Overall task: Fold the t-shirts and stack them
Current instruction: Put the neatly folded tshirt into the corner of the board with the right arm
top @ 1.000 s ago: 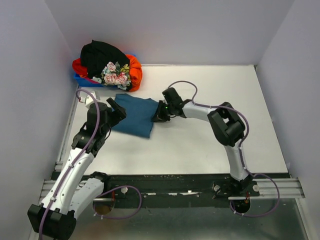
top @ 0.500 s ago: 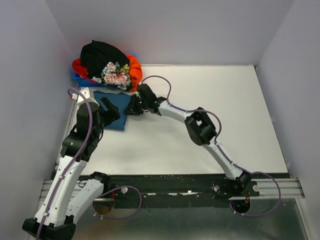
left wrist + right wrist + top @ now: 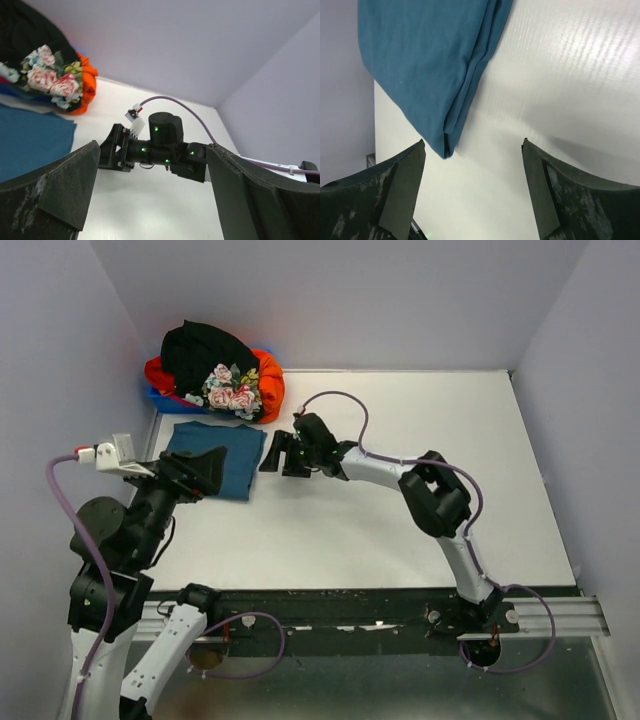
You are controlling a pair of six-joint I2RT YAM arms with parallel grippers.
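Two grippers, both clear of the cloth.

Top view: you've let go. The right gripper (image 3: 281, 452) sits spread just right of the teal t-shirt (image 3: 218, 452). The left gripper (image 3: 200, 472) is spread too, over the shirt's near edge; it doesn't touch. The shirt lies as a folded rectangle at the far left of the table (image 3: 420, 430), just in front of the blue bin (image 3: 158, 396) holding the pile of other t-shirts (image 3: 212, 370). A second ago it was nearer mid-table, your right jaws clamped on its right edge. This fold looks done; the pile is probably next.

Left wrist: fingers (image 3: 52, 187) wide apart, nothing between them. The teal shirt is at left.

Right wrist: fingers (image 3: 400, 192) wide, bare table between. The doubled shirt edge lies apart from them.
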